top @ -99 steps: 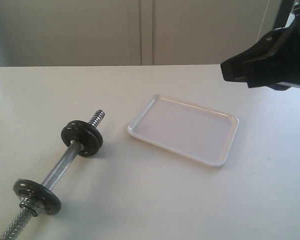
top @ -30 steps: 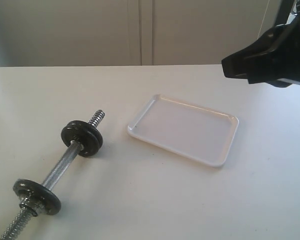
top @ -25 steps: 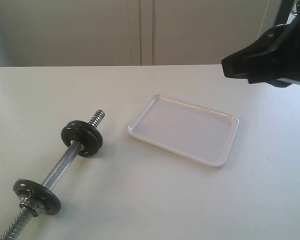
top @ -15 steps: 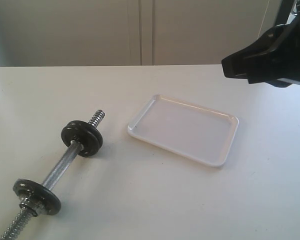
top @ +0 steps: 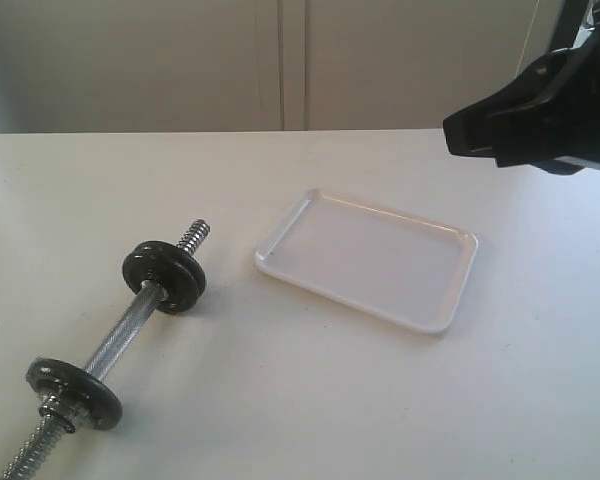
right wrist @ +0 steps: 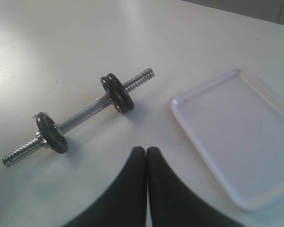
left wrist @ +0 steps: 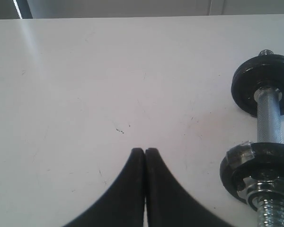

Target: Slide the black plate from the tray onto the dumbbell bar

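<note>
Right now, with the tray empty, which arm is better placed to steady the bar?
Probably left. The left gripper, shut, is low and close beside the bar. The right gripper, also shut, hangs high near the tray, farther from the bar.

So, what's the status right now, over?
Left gripper shut, empty; right gripper the same. Tray bare; black plate apparently on dumbbell bar, beside another disc. Nothing in the way.
</note>
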Controlling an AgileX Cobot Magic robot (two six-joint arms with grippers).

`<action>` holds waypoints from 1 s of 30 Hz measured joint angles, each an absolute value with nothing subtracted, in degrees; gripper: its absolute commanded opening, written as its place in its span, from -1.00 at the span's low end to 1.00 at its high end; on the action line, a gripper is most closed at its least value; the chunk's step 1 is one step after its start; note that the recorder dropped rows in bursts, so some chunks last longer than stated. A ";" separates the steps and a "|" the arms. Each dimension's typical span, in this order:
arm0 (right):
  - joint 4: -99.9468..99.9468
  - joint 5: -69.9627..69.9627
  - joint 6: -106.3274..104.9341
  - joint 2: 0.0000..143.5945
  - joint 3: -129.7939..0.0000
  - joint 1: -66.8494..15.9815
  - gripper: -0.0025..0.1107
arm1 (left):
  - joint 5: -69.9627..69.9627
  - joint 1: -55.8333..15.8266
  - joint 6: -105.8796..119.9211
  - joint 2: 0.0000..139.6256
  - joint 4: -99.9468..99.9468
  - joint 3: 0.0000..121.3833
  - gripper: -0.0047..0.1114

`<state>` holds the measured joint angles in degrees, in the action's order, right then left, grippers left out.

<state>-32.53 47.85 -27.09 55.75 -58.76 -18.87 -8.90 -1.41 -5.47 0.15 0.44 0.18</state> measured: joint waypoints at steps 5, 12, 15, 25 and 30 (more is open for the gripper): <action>-32.32 47.75 -27.09 54.23 -58.76 -18.87 -0.96 | -8.80 -1.41 -5.47 0.15 0.44 0.18 -0.92; -32.32 47.64 -27.09 44.03 -58.76 -18.87 -0.96 | -12.46 -1.41 -5.47 0.15 0.44 0.18 -0.92; -32.32 47.64 -27.09 39.01 -58.76 -18.87 -0.96 | -12.46 -1.41 -5.35 0.15 0.44 0.18 -0.92; -32.32 47.64 -26.97 23.92 -58.76 -18.87 -0.96 | -12.34 -1.41 -5.35 0.15 0.44 0.18 -0.92; -32.02 47.64 -26.97 16.22 -55.23 -17.52 -0.96 | -12.24 -1.41 -5.35 0.15 0.44 0.18 -0.92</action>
<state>-32.02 47.64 -26.97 16.22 -55.23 -17.52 -12.24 -1.41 -5.35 0.15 0.44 0.18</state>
